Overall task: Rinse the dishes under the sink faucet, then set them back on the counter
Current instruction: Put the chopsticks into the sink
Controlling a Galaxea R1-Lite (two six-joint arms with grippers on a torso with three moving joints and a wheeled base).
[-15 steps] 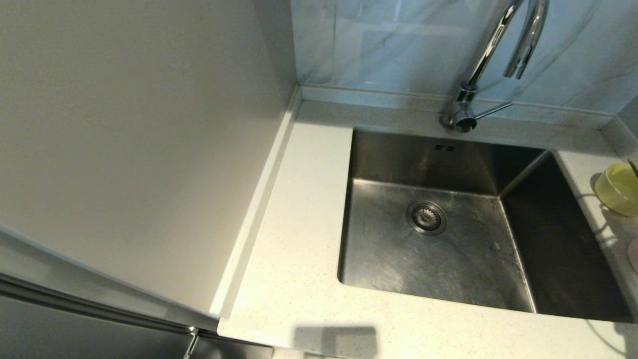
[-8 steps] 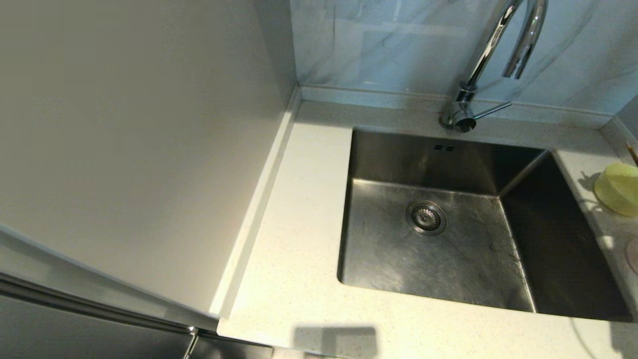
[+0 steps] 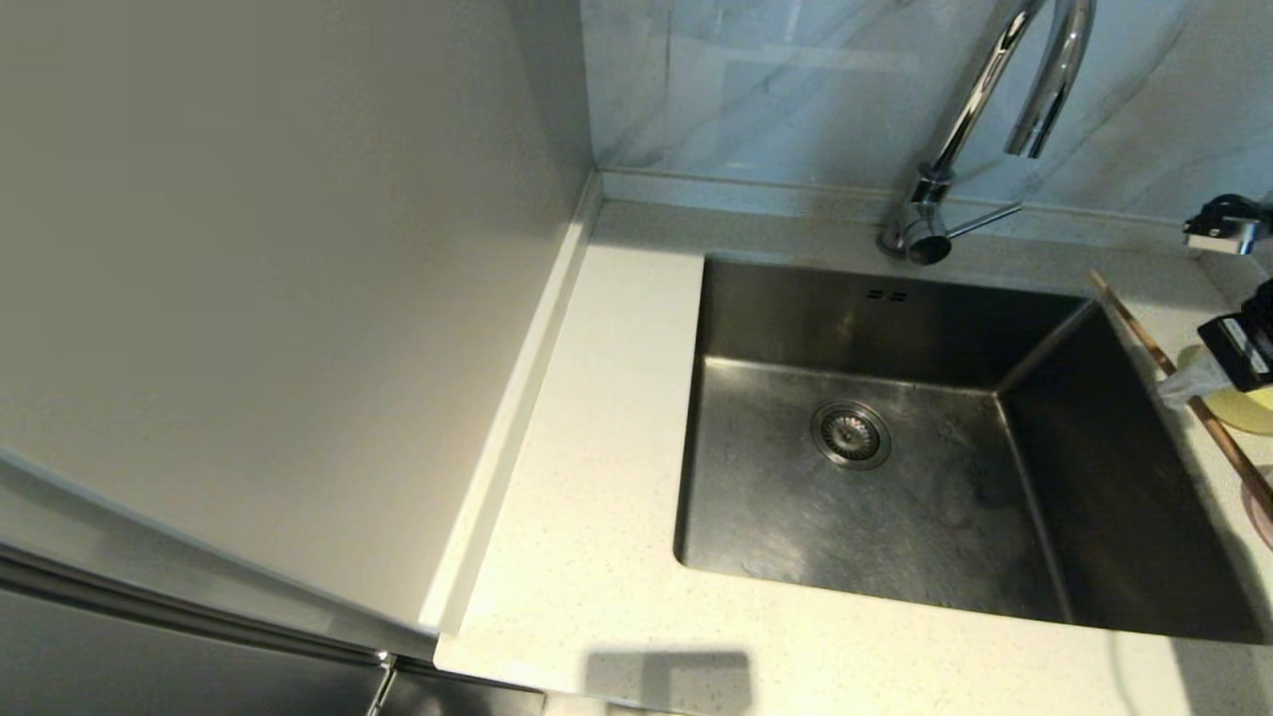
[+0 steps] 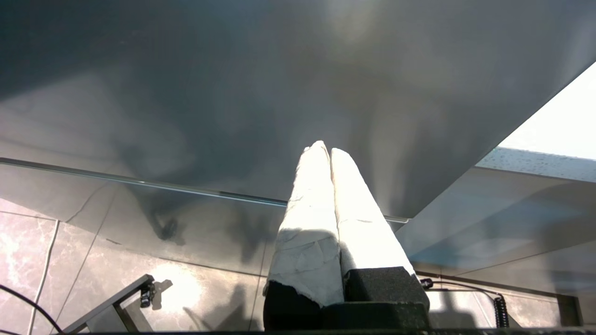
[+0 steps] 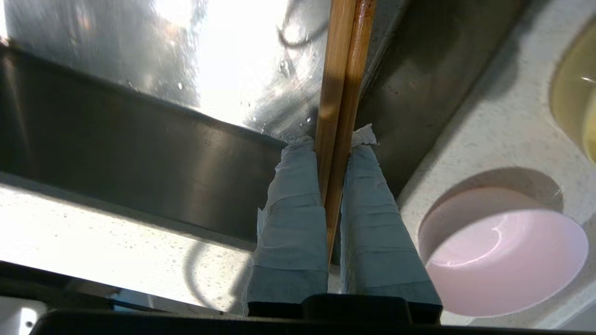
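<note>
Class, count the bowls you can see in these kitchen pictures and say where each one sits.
2. The pale pink bowl and the yellow-green bowl both sit on the counter beside the sink; others may lie out of view.

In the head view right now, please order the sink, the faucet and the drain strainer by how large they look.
1. sink, largest by far.
2. faucet, though its top is cut off by the frame.
3. drain strainer, smallest.

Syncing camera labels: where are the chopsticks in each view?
Head: chopsticks slant along the sink's right edge, held by the right gripper.
Left wrist: not in it.
Right wrist: chopsticks clamped between the fingers, over the sink wall.
Shared landmark: pink bowl.
</note>
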